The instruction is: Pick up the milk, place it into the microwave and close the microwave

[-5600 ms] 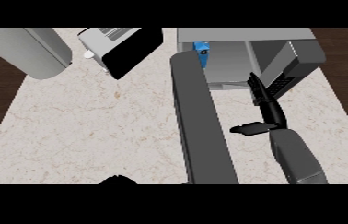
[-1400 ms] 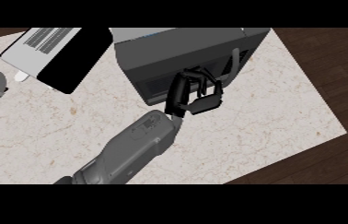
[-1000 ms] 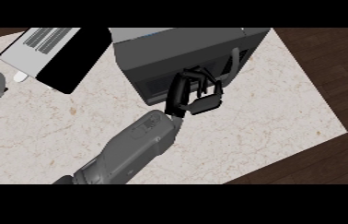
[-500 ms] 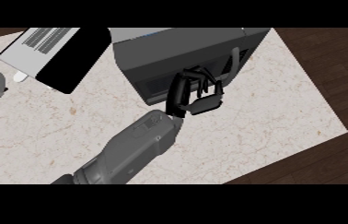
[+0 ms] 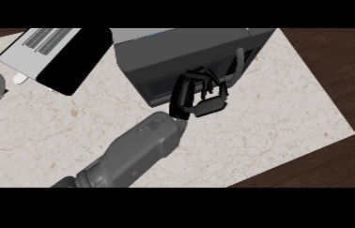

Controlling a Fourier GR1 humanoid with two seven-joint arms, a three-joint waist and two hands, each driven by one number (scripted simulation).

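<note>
The dark grey microwave (image 5: 187,53) stands at the back of the counter. Its door is flat against the body, and the long handle (image 5: 237,65) is on the door's right side. Only a thin blue sliver of the milk shows at the top edge of the door; nothing of it shows through the dark window. My left hand (image 5: 197,98) rests against the lower front of the door, fingers bent and relaxed with their tips on the panel, holding nothing. Its grey forearm (image 5: 135,152) comes in from the lower left. My right hand does not show.
A white appliance with a black panel (image 5: 59,56) lies at the back left, with a small white object (image 5: 19,78) beside it. The marble counter (image 5: 277,124) ends on the right and lower right at dark wood floor (image 5: 326,63).
Since the oldest frame the view has turned, the microwave door has gone from open to shut, and only a blue sliver of the milk still shows. Over the last second the hand has barely moved.
</note>
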